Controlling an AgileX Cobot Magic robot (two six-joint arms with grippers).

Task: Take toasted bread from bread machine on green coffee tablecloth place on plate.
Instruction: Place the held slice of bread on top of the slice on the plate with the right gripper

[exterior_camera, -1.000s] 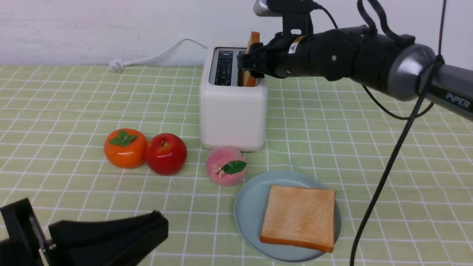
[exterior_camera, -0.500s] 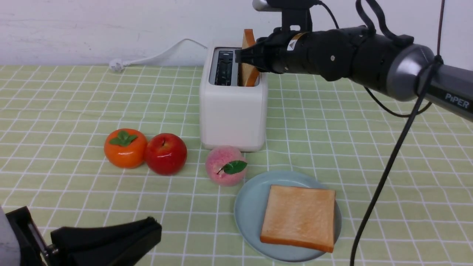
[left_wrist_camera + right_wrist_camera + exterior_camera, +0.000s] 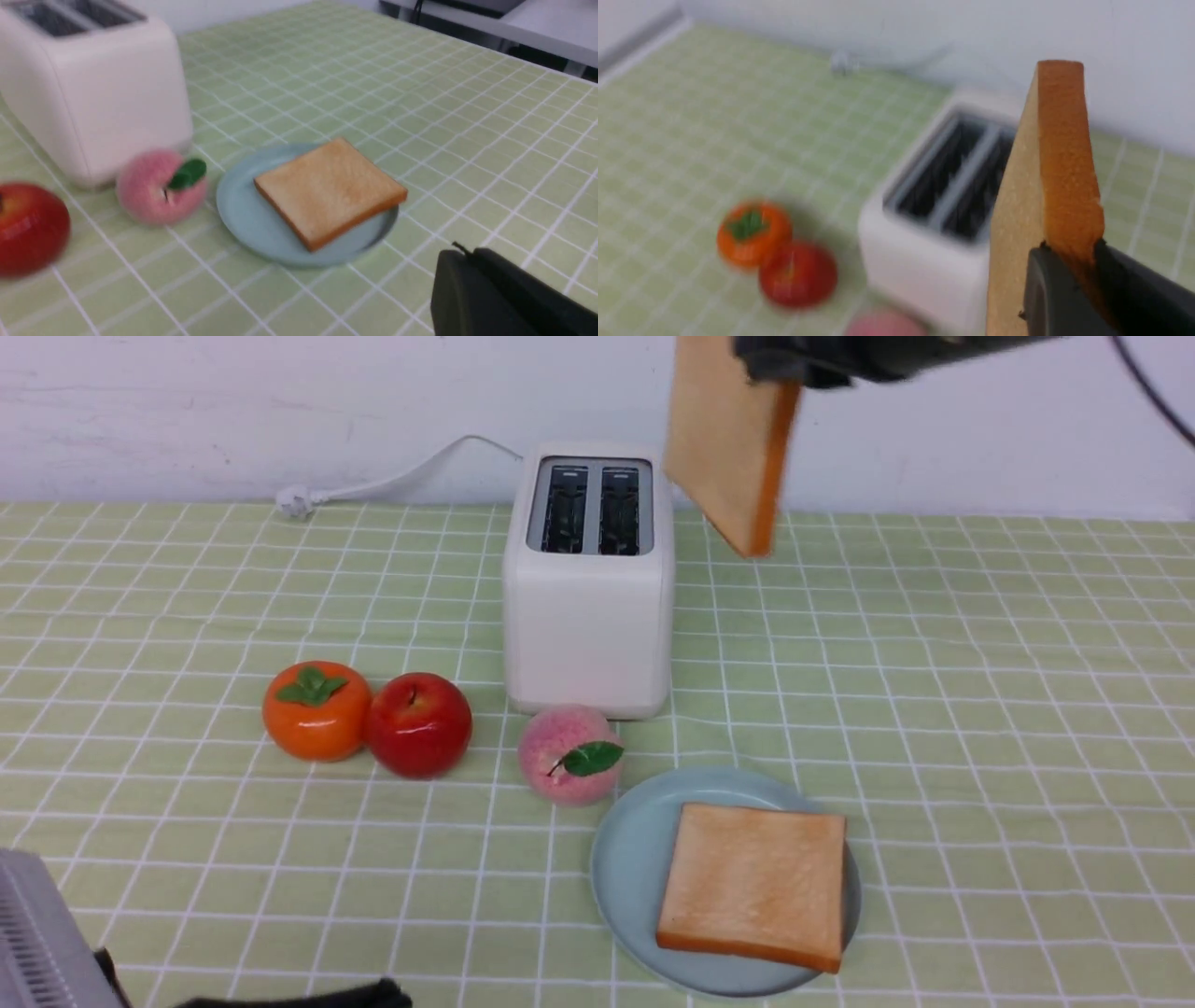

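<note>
Toast slice (image 3: pixel 724 439): clamped by one crust edge in the right gripper (image 3: pixel 1066 261), hanging tilted beneath it, in the air.
Tablecloth (image 3: pixel 980 709): green, white grid, well below that gripper.
Toaster (image 3: pixel 588 607): white, below and left of the gripper.
Plate (image 3: pixel 625 859): blue-green, nearer the robot than the gripper; second toast slice (image 3: pixel 756 887) flat on it.
Left gripper (image 3: pixel 460 270): jaws together, apart from the plate.
Peach (image 3: pixel 569 754), apple (image 3: pixel 417 723): between left gripper and toaster.

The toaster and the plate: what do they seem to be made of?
Toaster: probably plastic. The white shell is smooth and matte, with moulded rounded corners.
Plate: perhaps glazed ceramic or melamine. It is an even pale blue-green with a soft sheen, and the look does not decide which.
</note>
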